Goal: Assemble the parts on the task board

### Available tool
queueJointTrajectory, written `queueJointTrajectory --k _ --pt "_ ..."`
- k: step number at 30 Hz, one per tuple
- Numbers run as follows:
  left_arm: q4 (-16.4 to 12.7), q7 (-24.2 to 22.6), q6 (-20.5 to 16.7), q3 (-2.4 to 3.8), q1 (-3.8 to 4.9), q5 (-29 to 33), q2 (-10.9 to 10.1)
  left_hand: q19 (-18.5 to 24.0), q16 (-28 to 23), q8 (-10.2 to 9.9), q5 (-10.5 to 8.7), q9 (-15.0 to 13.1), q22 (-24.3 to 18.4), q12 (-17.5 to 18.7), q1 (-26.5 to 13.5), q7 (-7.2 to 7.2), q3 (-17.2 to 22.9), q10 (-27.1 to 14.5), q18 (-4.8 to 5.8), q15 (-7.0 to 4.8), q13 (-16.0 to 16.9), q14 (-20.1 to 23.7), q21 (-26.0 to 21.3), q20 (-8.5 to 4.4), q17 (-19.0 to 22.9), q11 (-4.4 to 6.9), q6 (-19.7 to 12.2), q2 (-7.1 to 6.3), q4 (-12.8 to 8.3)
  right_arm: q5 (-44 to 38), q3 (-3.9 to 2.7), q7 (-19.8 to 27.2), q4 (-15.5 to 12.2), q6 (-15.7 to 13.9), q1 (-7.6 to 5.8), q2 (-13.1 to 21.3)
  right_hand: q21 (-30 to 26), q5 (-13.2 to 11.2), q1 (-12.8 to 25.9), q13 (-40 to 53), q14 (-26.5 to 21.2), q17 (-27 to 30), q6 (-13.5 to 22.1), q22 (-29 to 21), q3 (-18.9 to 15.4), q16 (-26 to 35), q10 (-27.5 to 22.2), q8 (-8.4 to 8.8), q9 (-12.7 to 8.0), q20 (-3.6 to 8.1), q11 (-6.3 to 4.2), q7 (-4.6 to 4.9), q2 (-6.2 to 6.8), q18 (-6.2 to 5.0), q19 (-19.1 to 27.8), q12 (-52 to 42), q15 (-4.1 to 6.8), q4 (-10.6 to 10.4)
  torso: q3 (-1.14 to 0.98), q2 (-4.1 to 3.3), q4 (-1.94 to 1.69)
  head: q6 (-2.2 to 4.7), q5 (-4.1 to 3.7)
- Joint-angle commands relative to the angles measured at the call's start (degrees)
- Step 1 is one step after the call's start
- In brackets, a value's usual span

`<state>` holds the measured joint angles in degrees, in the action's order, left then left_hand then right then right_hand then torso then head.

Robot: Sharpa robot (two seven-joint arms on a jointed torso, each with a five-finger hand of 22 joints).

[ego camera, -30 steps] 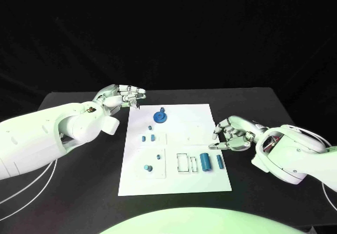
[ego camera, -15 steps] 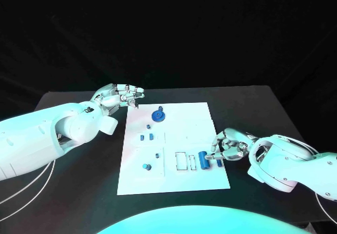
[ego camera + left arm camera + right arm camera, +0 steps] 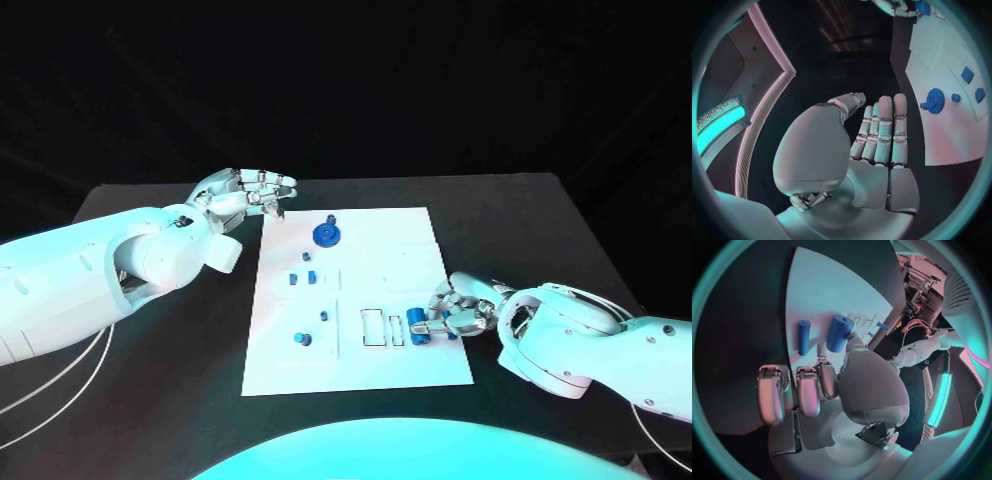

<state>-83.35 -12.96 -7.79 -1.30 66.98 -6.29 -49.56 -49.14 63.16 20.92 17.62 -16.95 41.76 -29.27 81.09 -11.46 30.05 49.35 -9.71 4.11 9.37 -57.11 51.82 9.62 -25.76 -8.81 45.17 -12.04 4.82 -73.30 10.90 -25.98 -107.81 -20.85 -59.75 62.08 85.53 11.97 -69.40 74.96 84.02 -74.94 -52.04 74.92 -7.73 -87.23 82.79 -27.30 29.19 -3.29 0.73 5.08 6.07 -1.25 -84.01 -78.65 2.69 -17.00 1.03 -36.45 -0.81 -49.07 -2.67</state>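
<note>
The white task board (image 3: 378,270) lies mid-table. A blue gear (image 3: 327,235) sits near its far end, with small blue parts (image 3: 300,279) below it. Near the board's right edge lie a thick blue cylinder (image 3: 418,325) and a thin one. My right hand (image 3: 459,308) hovers over them; in the right wrist view its thumb reaches beside the thick cylinder (image 3: 839,333), and its curled fingers (image 3: 807,390) stop short of the thin cylinder (image 3: 803,337). It holds nothing. My left hand (image 3: 248,192) hangs off the board's far left corner, its straight fingers (image 3: 882,127) empty, the gear (image 3: 934,98) beside them.
Two empty white slots (image 3: 381,329) lie just left of the thick cylinder. More small blue parts (image 3: 302,339) sit on the board's left half. The black table (image 3: 534,230) surrounds the board.
My right hand has slid along the board's right edge toward me and in over the two cylinders. The left hand has stayed put.
</note>
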Motion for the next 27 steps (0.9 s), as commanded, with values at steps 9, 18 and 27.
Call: queueJointTrajectory --k 9,18,27 --pt "-0.21 -0.34 0.75 0.03 0.01 0.34 -0.07 -0.34 -0.19 0.39 0.18 -0.06 -0.16 -0.33 -0.21 -1.45 -0.34 -0.56 -0.85 0.23 -0.09 -0.01 -0.37 0.02 0.12 -0.09 -0.51 0.43 0.07 -1.30 0.02 -1.37 0.67 1.70 0.67 -1.97 0.57 0.53 0.84 4.83 4.37 -5.99 -1.00 14.06 -0.35 -0.41 0.84 -0.60 -0.12 0.40 -0.22 -0.23 -0.83 0.48 -4.95 -0.68 0.56 0.15 0.04 0.03 -0.04 -0.32 0.09" --pt "-0.26 -0.25 0.78 0.03 0.01 0.34 -0.10 -0.34 -0.19 0.39 0.18 -0.06 -0.16 -0.33 -0.21 -1.45 -0.34 -0.56 -0.85 0.23 -0.09 -0.01 -0.37 0.02 0.12 -0.09 -0.51 0.43 0.07 -1.29 0.02 -2.36 1.23 1.83 0.82 -2.66 0.88 8.12 -3.78 5.50 4.41 -6.37 -1.95 14.13 0.19 -0.50 1.05 -0.16 -0.99 0.75 -0.59 -0.58 -2.53 0.53 -4.99 -0.70 0.91 0.41 0.06 0.07 -0.05 -0.31 0.17" --pt "-0.26 -0.20 0.71 0.03 0.02 0.34 -0.12 -0.36 -0.19 0.44 0.19 -0.06 -0.18 -0.38 -0.15 -1.45 -0.32 -0.59 -0.86 0.23 -0.11 0.00 -0.39 0.02 0.13 -0.08 -0.54 0.45 0.04 -0.03 0.00 -1.91 0.30 -2.69 0.80 -2.13 1.64 8.57 -8.60 6.18 4.53 -7.07 -4.02 14.32 4.07 -0.67 1.60 0.54 -2.11 1.23 -1.35 -1.42 -4.57 0.67 -5.19 -1.01 1.51 0.39 0.08 0.11 0.03 -0.12 0.19"
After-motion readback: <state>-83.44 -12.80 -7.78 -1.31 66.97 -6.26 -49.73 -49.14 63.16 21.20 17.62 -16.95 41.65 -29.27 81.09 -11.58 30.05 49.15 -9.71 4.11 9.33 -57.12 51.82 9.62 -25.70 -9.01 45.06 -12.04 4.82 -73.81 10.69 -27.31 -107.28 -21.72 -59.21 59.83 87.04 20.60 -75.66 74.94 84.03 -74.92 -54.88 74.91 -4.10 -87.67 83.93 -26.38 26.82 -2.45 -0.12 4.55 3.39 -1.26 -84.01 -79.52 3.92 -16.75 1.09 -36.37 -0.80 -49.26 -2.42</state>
